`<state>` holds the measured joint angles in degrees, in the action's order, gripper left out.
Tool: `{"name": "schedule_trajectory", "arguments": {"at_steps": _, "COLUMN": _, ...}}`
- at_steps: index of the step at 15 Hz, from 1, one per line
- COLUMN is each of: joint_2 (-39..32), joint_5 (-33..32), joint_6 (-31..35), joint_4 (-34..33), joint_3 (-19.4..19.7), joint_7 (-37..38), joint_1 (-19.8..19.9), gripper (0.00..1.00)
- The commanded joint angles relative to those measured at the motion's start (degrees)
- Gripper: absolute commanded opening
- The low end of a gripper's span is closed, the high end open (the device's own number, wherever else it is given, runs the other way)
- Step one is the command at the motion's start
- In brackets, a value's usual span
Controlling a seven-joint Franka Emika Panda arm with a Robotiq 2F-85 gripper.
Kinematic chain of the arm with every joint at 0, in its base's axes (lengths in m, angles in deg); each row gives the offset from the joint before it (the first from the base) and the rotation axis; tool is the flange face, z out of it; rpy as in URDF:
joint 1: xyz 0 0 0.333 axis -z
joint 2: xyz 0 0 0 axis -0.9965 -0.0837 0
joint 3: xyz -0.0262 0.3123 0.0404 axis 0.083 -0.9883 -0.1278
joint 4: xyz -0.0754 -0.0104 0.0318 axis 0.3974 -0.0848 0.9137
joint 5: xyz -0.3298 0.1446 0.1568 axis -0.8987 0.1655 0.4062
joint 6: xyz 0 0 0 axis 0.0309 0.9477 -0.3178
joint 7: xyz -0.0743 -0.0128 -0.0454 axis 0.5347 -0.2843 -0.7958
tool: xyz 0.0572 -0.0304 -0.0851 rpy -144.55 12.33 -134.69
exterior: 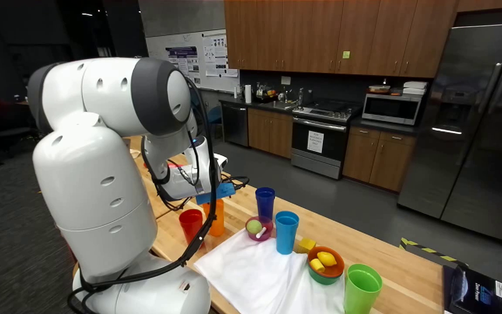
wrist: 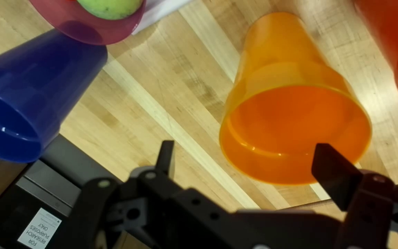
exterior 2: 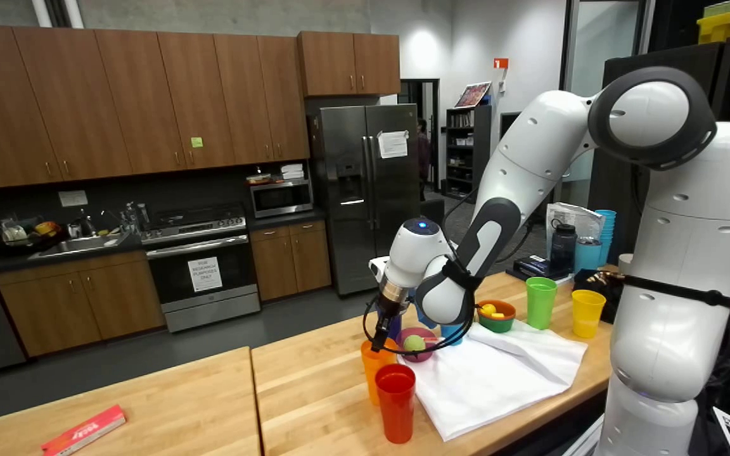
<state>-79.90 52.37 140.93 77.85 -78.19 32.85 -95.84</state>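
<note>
Orange plastic cup (exterior 2: 375,373) stands upright, leftmost of the containers in an exterior view, its mouth beneath the black two-fingered gripper (wrist: 245,152); the jaws are spread wide, and in the wrist view one finger (wrist: 335,173) crosses the rim, contact unclear. Just beside it stands a red plastic cup (exterior 2: 395,402), then a dark blue plastic cup (wrist: 50,72). A round magenta plastic bowl (wrist: 116,31) holds a light-green rounded object (exterior: 254,226) and a short pale stick (exterior: 261,232). Next come a light blue plastic cup (exterior: 286,235); a round green-and-orange bowl (exterior 2: 495,326) holding a yellow lemon-shaped thing (exterior: 327,259) and a stubby yellow piece (exterior: 317,265); a bright green plastic cup (exterior 2: 540,303); and a yellow plastic cup (exterior 2: 588,313).

A flat red box (exterior 2: 86,430) lies far left on the pale wooden table (exterior 2: 314,405), a white cloth (exterior 2: 492,380) spreads before both bowls, and a yellow block (exterior: 306,245) sits between the light blue cup and the green-and-orange bowl. A black cable (exterior: 213,183) hangs before the orange cup in an exterior view
</note>
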Motion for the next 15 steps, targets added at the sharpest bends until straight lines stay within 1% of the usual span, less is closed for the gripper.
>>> {"name": "schedule_trajectory", "arguments": {"at_steps": 1, "joint_2": 0.0, "joint_5": 0.0, "joint_6": 0.0, "joint_4": 0.0, "joint_3": 0.0, "joint_7": 0.0, "joint_1": 0.0, "gripper": 1.0}}
{"name": "schedule_trajectory", "arguments": {"at_steps": 14, "joint_2": -0.1, "joint_5": 0.0, "joint_6": 0.0, "joint_4": -0.1, "joint_3": 0.0, "joint_7": 0.0, "joint_1": 0.0, "gripper": 1.0}}
{"name": "schedule_trajectory", "arguments": {"at_steps": 15, "joint_2": 0.1, "joint_5": 2.8, "joint_6": -2.9, "joint_4": -0.4, "joint_3": -0.3, "joint_7": 1.2, "joint_1": -0.7, "gripper": 1.0}}
